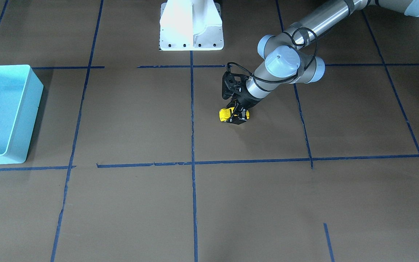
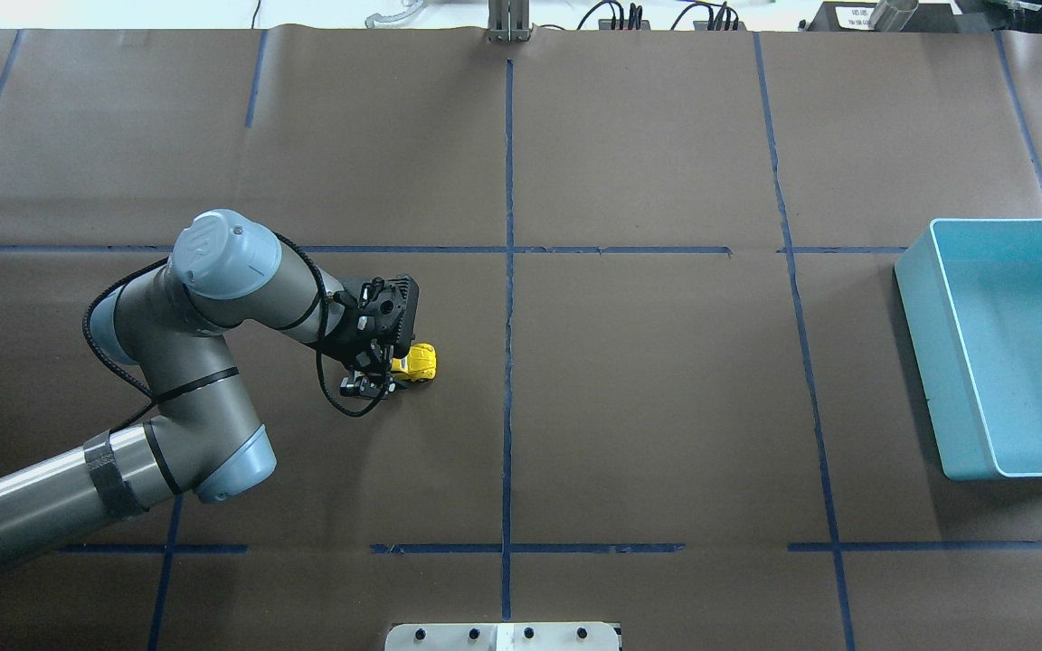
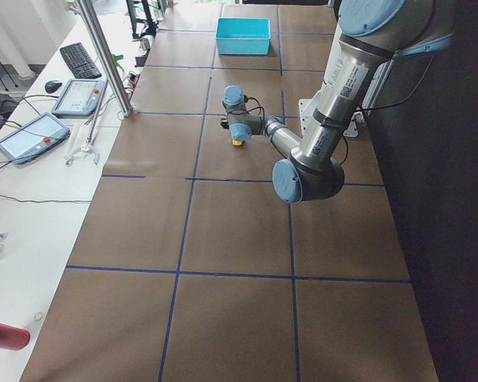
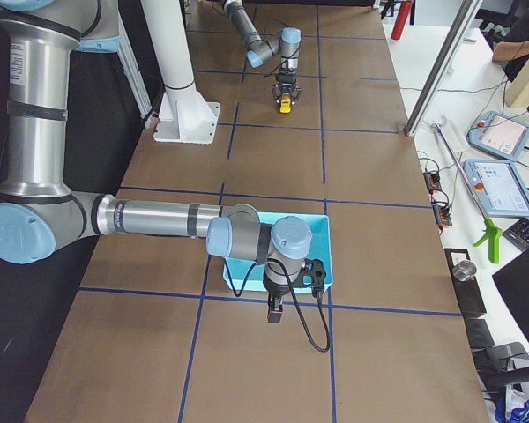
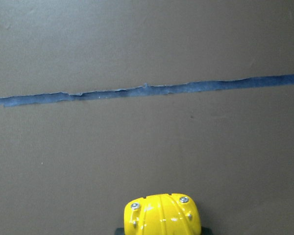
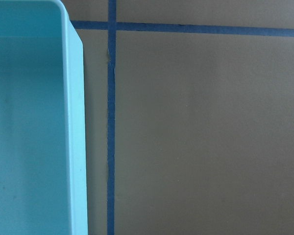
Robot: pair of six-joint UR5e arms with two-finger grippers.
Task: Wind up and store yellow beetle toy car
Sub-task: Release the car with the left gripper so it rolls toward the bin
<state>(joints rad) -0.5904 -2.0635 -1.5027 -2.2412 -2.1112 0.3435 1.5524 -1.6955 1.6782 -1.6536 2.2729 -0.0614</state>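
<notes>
Across the table from the robot, in the front-facing view, the left claw (image 1: 237, 117) was seen lowered to the brown table (image 1: 129, 120), its two fingers opening around the yellow toy car (image 1: 225, 114), whose body stuck out on either side of them. The car was placed just beside the long blue tape line (image 1: 192, 120) running down the middle, below the white base (image 1: 191, 31), and well apart from the light blue bin (image 1: 31, 120) at the far edge of the picture. From overhead, the same scene was shown: the car's rounded end pointed toward the centre line, its other end was covered by the black claw, and the bin lay at the opposite side of the table with nothing visible in it. From the table's left end, the car was made out only as a small yellow spot under the wrist, with the bin far behind it. From the right end, the right claw (image 4: 274, 317) was seen hanging just in front of the bin's near wall; whether its fingers were apart or together could not be told. Through the left wrist camera, only a yellow curved part of the car with two small screws was caught at the bottom edge, a torn tape line crossing above it. Through the right wrist camera, the bin's corner and crossing tape lines were shown.
</notes>
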